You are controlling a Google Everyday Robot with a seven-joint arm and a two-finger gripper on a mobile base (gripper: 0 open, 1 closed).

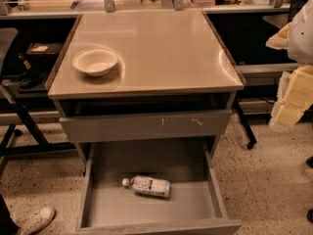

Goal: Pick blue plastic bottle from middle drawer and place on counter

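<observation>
The blue plastic bottle (pixel 146 186) lies on its side on the floor of the open middle drawer (pixel 105 207), white cap pointing left, near the drawer's back. The glossy beige counter (pixel 161 48) tops the grey cabinet above it. My gripper (pixel 292 99), white and pale yellow, hangs at the right edge of the view. It is level with the counter's front edge, well to the right of the cabinet, higher than the bottle and apart from it. It holds nothing that I can see.
A round cream bowl (pixel 95 61) sits on the counter's left side. A grey drawer front with yellowish scratches (pixel 146 125) is above the open drawer. A cluttered workbench (pixel 146 1) runs behind. A black stand (pixel 19 126) and a white shoe (pixel 36 219) are at left.
</observation>
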